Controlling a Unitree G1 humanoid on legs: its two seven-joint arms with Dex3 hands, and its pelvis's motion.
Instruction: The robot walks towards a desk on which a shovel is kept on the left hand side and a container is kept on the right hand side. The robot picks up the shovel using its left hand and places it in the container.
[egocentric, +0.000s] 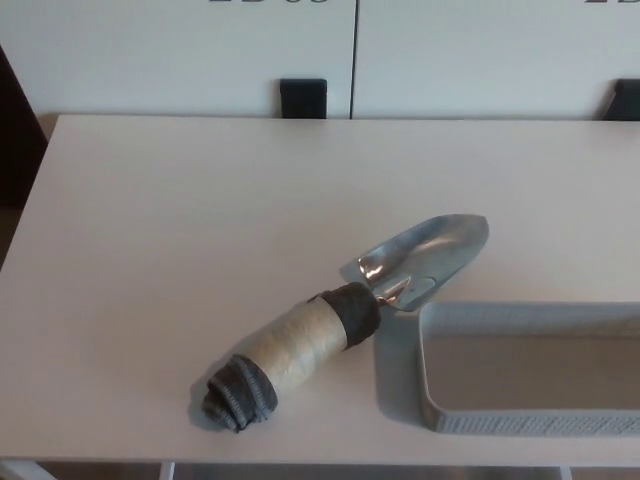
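- Two task things are showing on the desk (180, 220) in my head view: the shovel (345, 320) and the container (525, 368).
- Neither of my hands is appearing in the feed, so I am not able to tell how their fingers are standing.
- I am seeing the shovel lying flat on the desk, just left of the container, running diagonally.
- Its shiny metal blade (430, 258) is pointing up and right, sitting just beyond the container's far left corner; whether it is touching the rim I cannot tell.
- Its wrapped handle (290, 350) is stretching down and left, away from the container, ending in a dark grey cap near the desk's front edge.
- I am seeing the grey container sitting at the desk's front right, cut off by the picture's right edge.
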